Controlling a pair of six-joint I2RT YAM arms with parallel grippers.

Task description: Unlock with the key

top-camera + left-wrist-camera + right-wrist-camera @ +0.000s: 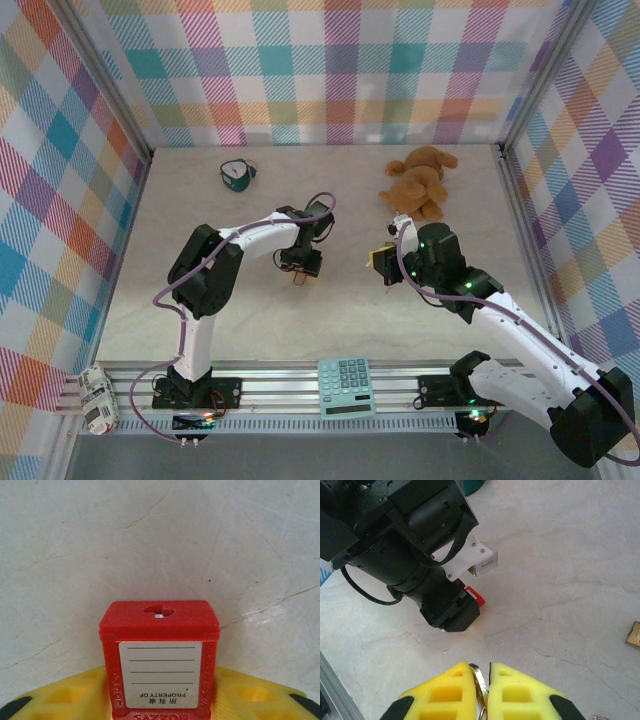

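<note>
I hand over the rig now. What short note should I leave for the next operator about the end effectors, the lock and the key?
Left end effector: closing on the red padlock, keyhole facing away from the fingers.
Right end effector: shut on the key, apart from the padlock.
Done: key gripped.
To do: grip the padlock, line up the key with the keyhole, insert, turn.
</note>
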